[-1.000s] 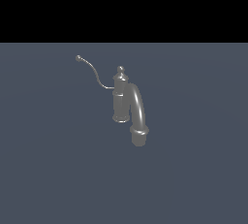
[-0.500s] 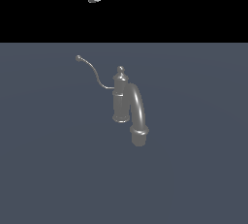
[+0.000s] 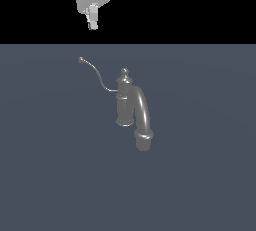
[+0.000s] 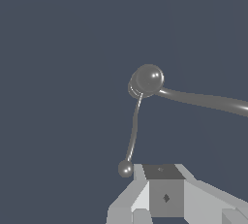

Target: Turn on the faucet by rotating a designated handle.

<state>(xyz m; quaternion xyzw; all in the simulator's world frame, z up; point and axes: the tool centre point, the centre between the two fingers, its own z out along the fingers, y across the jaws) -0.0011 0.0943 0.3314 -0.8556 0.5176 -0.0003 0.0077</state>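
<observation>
A small grey metal faucet [image 3: 131, 106] stands on the flat slate-blue desk [image 3: 55, 175], near the middle of the exterior view. Its upright turned post carries a knob finial on top, and a thick arched spout curves from the post down toward the exterior view's right, ending in a collared mouth just above the surface. A long, thin, curved grey wire handle [image 3: 96, 74] joins the post below the finial and sweeps up toward the exterior view's left, ending in a small ball.

The white pincer [image 3: 92, 22] hangs at the top of the exterior view, against the black background, well apart from the faucet. It sits higher in the picture than the handle's ball tip and slightly to the exterior view's right of it, touching nothing. Whether its fingers are apart or together cannot be told from either view.

In the wrist view the finial shows as a shiny round ball from above, the handle [image 4: 133, 132] runs from it to its small ball tip just beside the pale grey pincer [image 4: 164, 194] body, and the spout stretches away to the side.
</observation>
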